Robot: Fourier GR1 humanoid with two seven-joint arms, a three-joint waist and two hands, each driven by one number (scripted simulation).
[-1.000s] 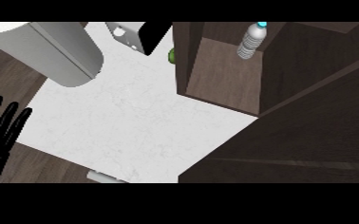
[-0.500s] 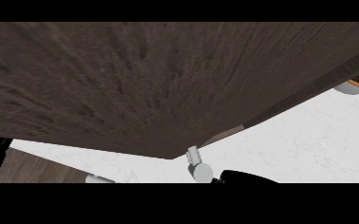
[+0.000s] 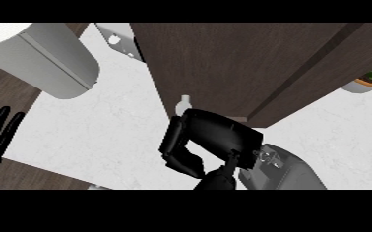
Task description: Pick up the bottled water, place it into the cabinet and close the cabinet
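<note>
Change since half a second ago: the dark wooden cabinet door (image 3: 232, 69), which then filled nearly the whole view, now stands back across the upper middle, and the right hand (image 3: 207, 142) has come up under its lower edge beside the small pale handle (image 3: 184, 101), fingers curled and holding nothing visible; the left hand (image 3: 9, 128) rests at the left edge, fingers straight. Risk, as judged: curled fingers could slip past the handle or door edge, leaving the door ajar. Bottled water: not visible now, presumably behind the door; appearance cannot be told.

No readable text or labels.
</note>
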